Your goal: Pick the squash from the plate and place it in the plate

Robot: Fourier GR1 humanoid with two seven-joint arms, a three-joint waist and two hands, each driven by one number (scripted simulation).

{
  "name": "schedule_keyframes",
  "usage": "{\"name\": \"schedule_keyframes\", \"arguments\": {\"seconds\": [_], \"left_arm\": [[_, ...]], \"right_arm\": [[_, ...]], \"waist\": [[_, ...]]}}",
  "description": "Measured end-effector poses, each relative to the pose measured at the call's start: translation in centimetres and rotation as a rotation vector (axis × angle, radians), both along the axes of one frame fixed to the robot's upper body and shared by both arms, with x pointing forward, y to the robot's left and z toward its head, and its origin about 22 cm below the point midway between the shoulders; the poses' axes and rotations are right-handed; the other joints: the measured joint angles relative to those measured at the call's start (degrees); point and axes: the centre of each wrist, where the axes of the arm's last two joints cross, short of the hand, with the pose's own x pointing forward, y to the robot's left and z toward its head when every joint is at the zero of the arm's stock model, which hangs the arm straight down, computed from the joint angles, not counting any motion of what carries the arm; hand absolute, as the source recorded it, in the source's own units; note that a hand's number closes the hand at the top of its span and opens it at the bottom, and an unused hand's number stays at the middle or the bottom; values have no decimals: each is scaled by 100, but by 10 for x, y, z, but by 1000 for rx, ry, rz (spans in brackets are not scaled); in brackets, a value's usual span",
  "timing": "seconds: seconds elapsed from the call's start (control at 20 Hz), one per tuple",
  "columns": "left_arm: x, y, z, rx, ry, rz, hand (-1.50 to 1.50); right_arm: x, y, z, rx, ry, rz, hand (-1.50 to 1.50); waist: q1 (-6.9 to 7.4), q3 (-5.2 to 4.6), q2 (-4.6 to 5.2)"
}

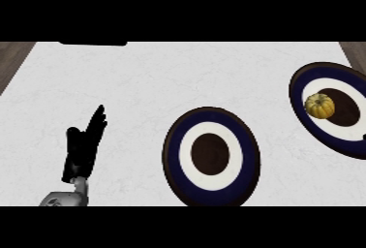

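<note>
White, faintly veined desk [143, 77] across the frame, brown wood at the upper left and upper right corners. Lower left: left robot hand [84, 145], black, on a grey forearm entering from the lower edge; fingers straight and pointing up, holding nothing, resting well apart from both plates. Centre, toward the lower edge: first plate [211, 189], dark rim, navy band, white ring, dark brown centre; nothing on it. Far right, upper half: second plate [307, 77] of the same pattern, partly cut by the right edge. Yellow ribbed squash [319, 105] lying on this second plate, at the left margin of its dark centre, overlapping the white ring. Right robot hand out of frame.
</note>
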Motion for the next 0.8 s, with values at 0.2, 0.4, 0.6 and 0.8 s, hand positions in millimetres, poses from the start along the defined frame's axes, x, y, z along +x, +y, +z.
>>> {"name": "schedule_keyframes", "arguments": {"seconds": [0.2,0.4,0.6,0.8], "left_arm": [[2,2,4,-4,-6,-7,0],[1,1,0,-9,-8,-15,0],[1,-1,1,-9,-6,-16,0],[0,2,2,-6,-6,-18,0]], "right_arm": [[-4,-6,3,-14,-4,-29,-150],[-7,-12,8,-27,-6,-54,-150],[-14,-19,9,-33,-13,-80,-150],[-21,-24,6,-33,-14,-107,-150]], "waist": [[25,2,10],[61,9,35],[65,15,38],[79,22,48]]}}
